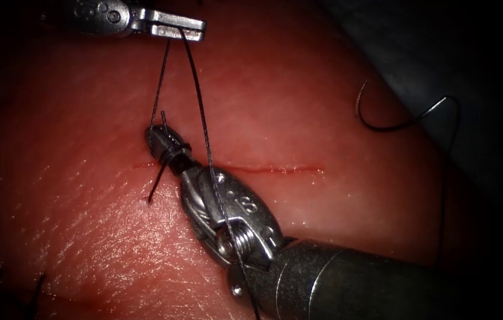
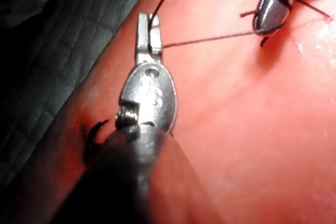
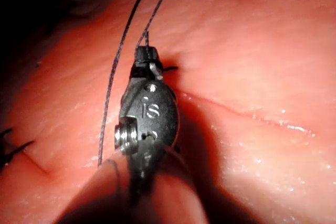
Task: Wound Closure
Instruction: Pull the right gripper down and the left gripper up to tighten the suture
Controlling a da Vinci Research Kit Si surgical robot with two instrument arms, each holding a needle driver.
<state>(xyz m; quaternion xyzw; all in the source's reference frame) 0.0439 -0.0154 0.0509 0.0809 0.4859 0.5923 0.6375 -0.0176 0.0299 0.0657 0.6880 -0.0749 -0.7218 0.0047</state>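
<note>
Background: pink tissue takes up most of the endoscope view, with dark drape beyond it, well away from the cut.
Cut: a thin red line runs across the tissue; its edges lie close together, with a little red fluid along it.
Left tool: well above the cut, jaws pressed together on the thread; two strands drop from it toward the cut. In the left wrist view the same tool pinches the strand.
Right tool: tip right at the cut's left end, thread wound around its jaws. Jaws look closed on a short thread end that sticks out past them, though the wraps hide much of the tip. The right wrist view shows this tool with dark loops at its tip.
Needle: lying free, far to the right of the cut near the tissue's edge, held by neither tool and not in the tissue; its thread trails off beyond it.
Progress: thread already passes through the tissue at the cut's left end, with loops on the right tool, so I judge a knot is being formed there. To the right of that, the cut shows no stitches.
</note>
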